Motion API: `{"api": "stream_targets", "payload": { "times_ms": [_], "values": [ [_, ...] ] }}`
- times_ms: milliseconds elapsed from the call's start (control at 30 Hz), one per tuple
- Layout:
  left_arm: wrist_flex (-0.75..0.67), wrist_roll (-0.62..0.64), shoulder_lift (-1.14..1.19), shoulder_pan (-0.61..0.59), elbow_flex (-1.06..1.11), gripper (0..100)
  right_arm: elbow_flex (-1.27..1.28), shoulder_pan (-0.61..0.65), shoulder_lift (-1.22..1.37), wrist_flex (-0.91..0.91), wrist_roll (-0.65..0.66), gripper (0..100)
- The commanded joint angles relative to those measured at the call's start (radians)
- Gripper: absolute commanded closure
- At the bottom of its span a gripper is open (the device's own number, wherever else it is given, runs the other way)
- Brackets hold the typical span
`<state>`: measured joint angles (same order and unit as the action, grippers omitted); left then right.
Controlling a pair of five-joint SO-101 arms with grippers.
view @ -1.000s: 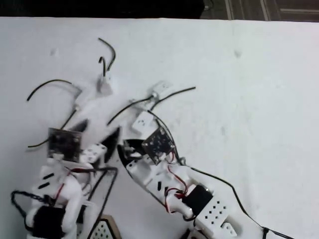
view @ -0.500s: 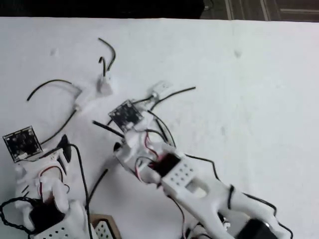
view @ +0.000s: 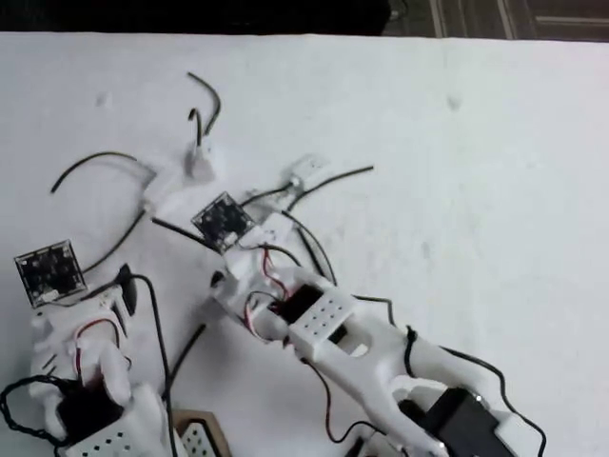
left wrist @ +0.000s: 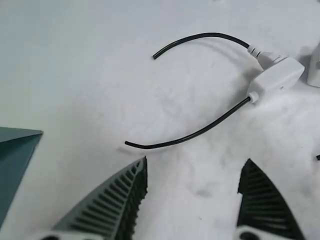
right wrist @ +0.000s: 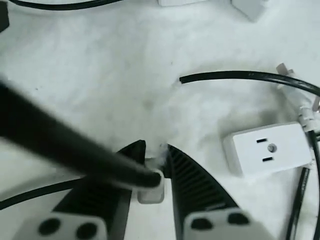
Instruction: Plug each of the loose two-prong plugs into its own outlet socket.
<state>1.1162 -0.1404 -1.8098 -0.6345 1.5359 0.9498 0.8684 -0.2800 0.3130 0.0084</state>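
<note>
A: Right arm, status?
B: The right gripper (right wrist: 155, 150) is clamped on a small white plug (right wrist: 149, 192). Its black cord (right wrist: 60, 140) runs out sideways past the jaws. The plug is down near the table (view: 495, 143) and not seated in anything.
A: And the socket?
B: The socket (right wrist: 270, 147) lies face up with its slots showing. It is near the plug but apart from it, and nothing is in it.
A: Left arm?
B: The left gripper (left wrist: 195, 162) hangs over bare table, jaws spread, nothing between them. Just ahead lies a loose cord end (left wrist: 127, 144). It leads to a white body (left wrist: 277, 75) that has a cord off each end.
A: Is that a mated pair?
B: Cannot tell. It could be a plug already pushed into an inline socket, or it could be a single part. Logged as unconfirmed.
A: Anything else out there?
B: From overhead there are two more, farther up the table. A piece (view: 200, 164) has a cord curling away, and a block (view: 306, 171) has a cord trailing sideways. They lie apart from each other.
A: Progress, then?
B: My estimate is early. One plug is in hand and no insertion is confirmed. What remains is to bring that plug prongs-first to the socket and push it home, then pair off the other loose ones.
</note>
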Motion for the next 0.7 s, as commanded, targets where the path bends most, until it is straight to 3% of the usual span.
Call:
{"api": "stream_targets", "payload": {
  "times_ms": [0, 667],
  "values": [
    [0.003, -0.008, -0.010, -0.067, -0.008, 70, -0.014, -0.019, -0.002, -0.038, 0.012, 98.1],
    [0.003, -0.009, -0.010, -0.067, -0.006, 71, 0.054, -0.015, -0.012, -0.114, 0.046, 98.1]
  ]
}}
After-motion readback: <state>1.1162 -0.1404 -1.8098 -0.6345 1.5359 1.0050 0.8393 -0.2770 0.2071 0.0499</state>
